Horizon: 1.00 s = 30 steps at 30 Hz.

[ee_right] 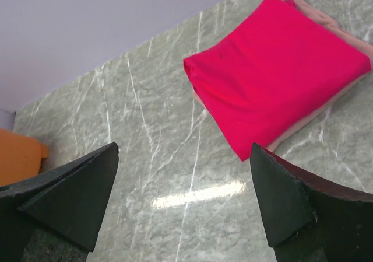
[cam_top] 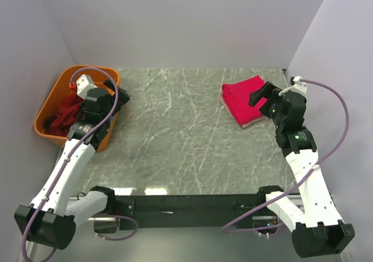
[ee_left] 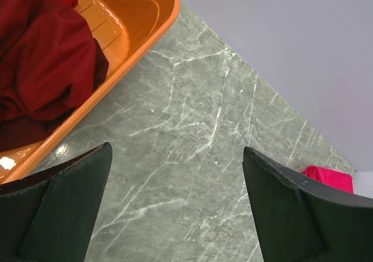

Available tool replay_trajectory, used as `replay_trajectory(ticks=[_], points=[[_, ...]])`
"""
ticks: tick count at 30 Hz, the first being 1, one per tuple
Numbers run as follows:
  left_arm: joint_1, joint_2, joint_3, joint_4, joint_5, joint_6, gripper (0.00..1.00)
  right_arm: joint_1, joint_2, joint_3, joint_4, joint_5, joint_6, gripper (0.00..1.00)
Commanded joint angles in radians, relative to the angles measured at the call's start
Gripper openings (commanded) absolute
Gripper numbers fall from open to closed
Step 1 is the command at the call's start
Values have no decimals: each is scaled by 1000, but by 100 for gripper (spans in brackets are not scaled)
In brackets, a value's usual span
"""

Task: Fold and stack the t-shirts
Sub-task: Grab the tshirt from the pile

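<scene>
A folded crimson-pink t-shirt [cam_top: 240, 98] [ee_right: 280, 69] lies at the table's back right, on top of a pale pink folded cloth [ee_right: 304, 126]. Dark maroon t-shirts [cam_top: 65, 113] [ee_left: 41, 58] are bunched in the orange tub [cam_top: 51, 98] [ee_left: 145, 34] at the back left. My left gripper [cam_top: 119, 94] [ee_left: 176, 148] hangs open over bare table just right of the tub, holding nothing. My right gripper [cam_top: 259, 94] [ee_right: 184, 146] is open too, above the table at the right edge of the crimson-pink shirt, with nothing between its fingers. The pink shirt [ee_left: 329, 177] shows small in the left wrist view.
Lavender walls close the table on the left, back and right. The marble tabletop [cam_top: 175, 133] stretches between the tub and the folded pile. A black rail [cam_top: 186, 205] with both arm bases runs along the near edge.
</scene>
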Motion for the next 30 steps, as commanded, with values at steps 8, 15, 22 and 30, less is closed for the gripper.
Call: replay_trajectory(ticks=[8, 15, 22, 30], points=[[14, 82, 131, -32, -114, 18, 99, -2, -14, 14, 43, 9, 22, 100], [161, 202, 226, -132, -117, -5, 99, -2, -72, -54, 120, 33, 39, 100], [365, 343, 263, -199, -116, -1, 100, -2, -15, -44, 112, -45, -13, 100], [427, 467, 306, -195, -68, 42, 99, -2, 112, 13, 66, -75, -32, 100]])
